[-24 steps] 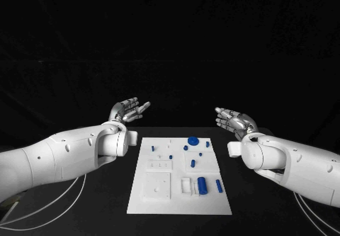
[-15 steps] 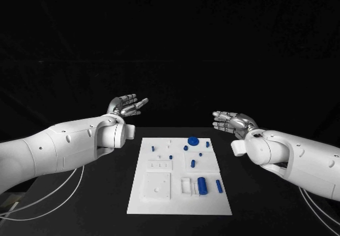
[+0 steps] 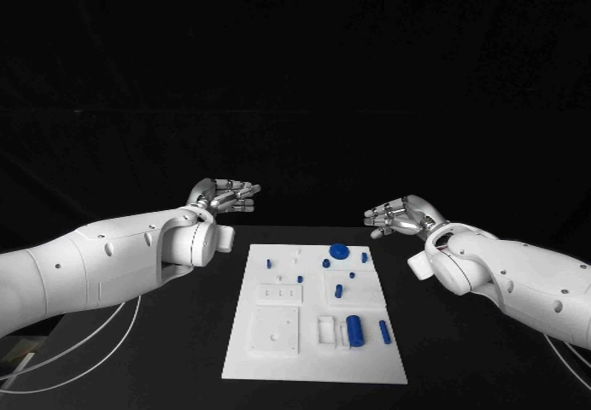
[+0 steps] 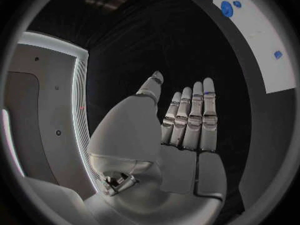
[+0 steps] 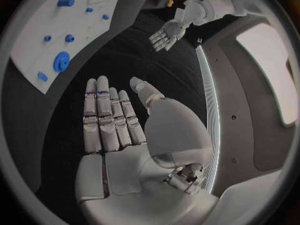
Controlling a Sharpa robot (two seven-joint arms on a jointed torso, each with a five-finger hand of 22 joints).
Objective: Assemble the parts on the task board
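The white task board lies in the middle of the black table. On it are a blue round disc, a thick blue cylinder, a slimmer blue pin and several small blue pieces such as one at the board's middle. My left hand hovers beyond the board's far left corner, holding nothing. My right hand hovers off the far right corner, also holding nothing. In the left wrist view my left hand has straight fingers; in the right wrist view so does my right hand. The board and disc lie off to the side of my right hand.
Bare black table surrounds the board on both sides. White cables hang below my left arm near the table's left edge. The board carries raised white blocks on its near left part.
Both hands have turned at the wrist and the right one has dropped slightly, their fingers now pointing more toward each other. The parts on the board lie as before.
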